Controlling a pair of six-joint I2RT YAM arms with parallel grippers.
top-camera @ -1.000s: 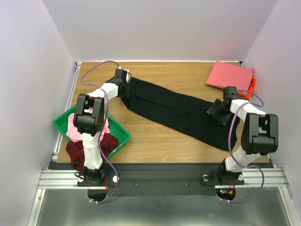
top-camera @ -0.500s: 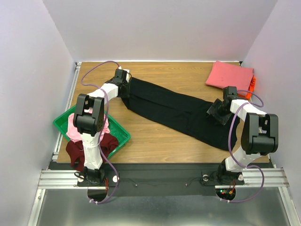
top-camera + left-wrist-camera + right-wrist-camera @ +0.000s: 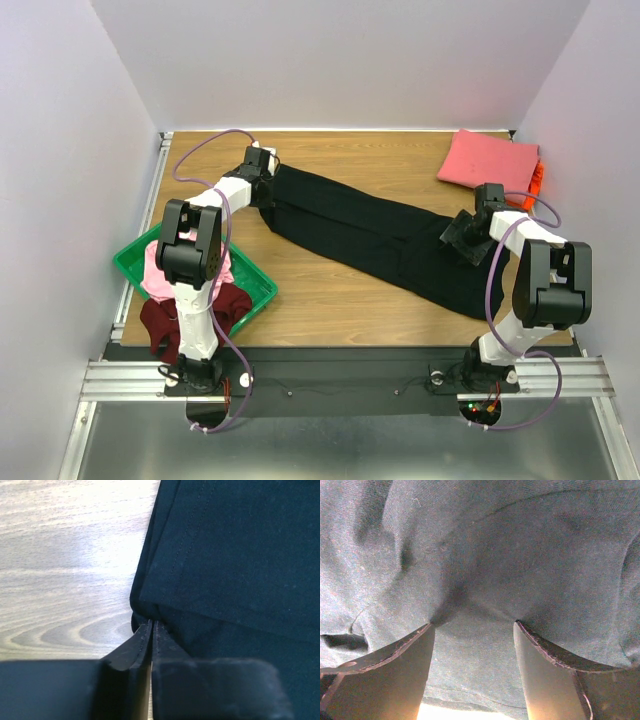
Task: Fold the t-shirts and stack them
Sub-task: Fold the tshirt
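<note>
item 1, black t-shirt [image 3: 370, 235]: large, laid out as a long band slanting across the wooden table [image 3: 330, 300], from the far left down to the near right; in the left wrist view its layered hem and stitch lines show, lying flat on the wood. item 2, my left gripper [image 3: 151, 625]: at the far-left end of that band, fingers clenched almost together, their tips nipping the folded corner of the black cloth right at the table surface. item 3, my right gripper [image 3: 472, 625]: over the near-right part of the same shirt, fingers spread wide and gripping nothing, both tips pressing down into the cloth, which puckers into a soft crease between them. item 4, coral-pink t-shirt [image 3: 487, 160]: folded into a flat rectangle at the far right corner, well apart from the black one. item 5, orange t-shirt [image 3: 537, 180]: only a strip shows, at the coral-pink one's right edge. item 6, green tray [image 3: 262, 285]: at the near left edge of the table, partly hidden by my left arm. item 7, light pink t-shirt [image 3: 160, 275]: bunched inside the tray. item 8, dark maroon t-shirt [image 3: 160, 322]: crumpled, spilling over the tray's near rim.
</note>
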